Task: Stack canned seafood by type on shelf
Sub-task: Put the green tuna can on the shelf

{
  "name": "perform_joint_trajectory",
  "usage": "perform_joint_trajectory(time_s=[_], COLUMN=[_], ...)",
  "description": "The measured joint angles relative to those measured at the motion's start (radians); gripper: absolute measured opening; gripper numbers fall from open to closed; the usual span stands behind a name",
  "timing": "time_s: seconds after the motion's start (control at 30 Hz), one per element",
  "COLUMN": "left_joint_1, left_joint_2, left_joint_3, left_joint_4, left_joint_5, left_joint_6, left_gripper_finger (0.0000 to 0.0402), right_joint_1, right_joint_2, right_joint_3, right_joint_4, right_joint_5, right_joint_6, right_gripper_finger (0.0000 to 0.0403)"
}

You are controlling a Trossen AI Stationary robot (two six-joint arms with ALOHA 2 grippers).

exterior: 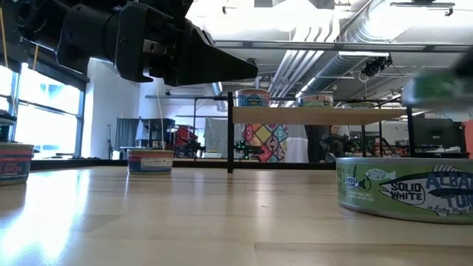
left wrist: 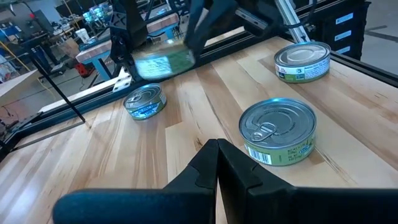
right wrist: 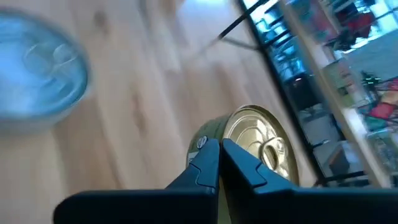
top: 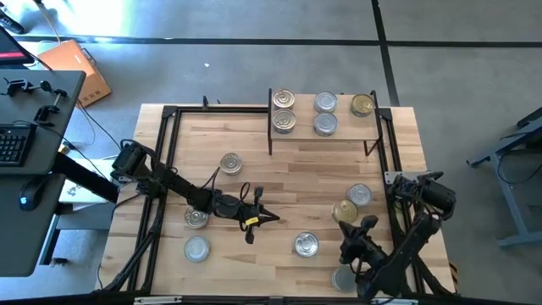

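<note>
The shelf [top: 345, 129] stands at the table's far edge with several silver tins and one gold tin [top: 362, 105] resting on their bases on it; in the low view the shelf [exterior: 318, 115] shows two tins on top. My right gripper [top: 351, 221] is shut on a gold-lidded, green-labelled tin [top: 344, 211] near the table's right edge. That tin shows blurred in the air in the left wrist view [left wrist: 163, 62] and in the low view [exterior: 436, 85]. My left gripper [top: 269, 218] hovers shut and empty over the table's middle, near a green-labelled tin [left wrist: 278, 132]. My right gripper has the gold-lidded tin by its rim [right wrist: 208, 142], at the fingertips [right wrist: 239, 163], where the lid meets the green side wall. The tin is lifted clear of the table and tilted, its lid turned toward the wrist. How the two fingers sit on the rim shows in the right wrist view.
Loose tins lie on the tabletop: one left of centre [top: 230, 163], two at the near left [top: 196, 219] [top: 196, 248], one near the middle front [top: 306, 245], one at the right [top: 359, 195], one under my right arm [top: 343, 277]. Black frame rails [top: 165, 152] edge the table.
</note>
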Motion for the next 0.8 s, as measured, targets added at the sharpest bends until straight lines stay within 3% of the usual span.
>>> perform_joint_trajectory(time_s=[0.3, 0.57, 0.67, 0.8], left_joint_1=[0.000, 0.000, 0.000, 0.000], left_joint_2=[0.000, 0.000, 0.000, 0.000], left_joint_3=[0.000, 0.000, 0.000, 0.000], left_joint_4=[-0.006, -0.007, -0.008, -0.008], left_joint_5=[0.000, 0.000, 0.000, 0.000], left_joint_6=[0.008, 0.009, 0.009, 0.009], left_gripper_finger=[0.0000, 0.0000, 0.0000, 0.0000], right_joint_1=[-0.174, -0.342, -0.369, -0.390], right_joint_2=[-0.197, -0.394, -0.439, -0.453], right_joint_3=[-0.078, -0.116, -0.116, -0.117], right_joint_4=[0.003, 0.021, 0.099, 0.199], right_joint_5=[0.097, 0.106, 0.086, -0.019], right_joint_6=[-0.163, -0.425, -0.543, -0.659], right_gripper_finger=[0.0002, 0.0001, 0.0001, 0.0000])
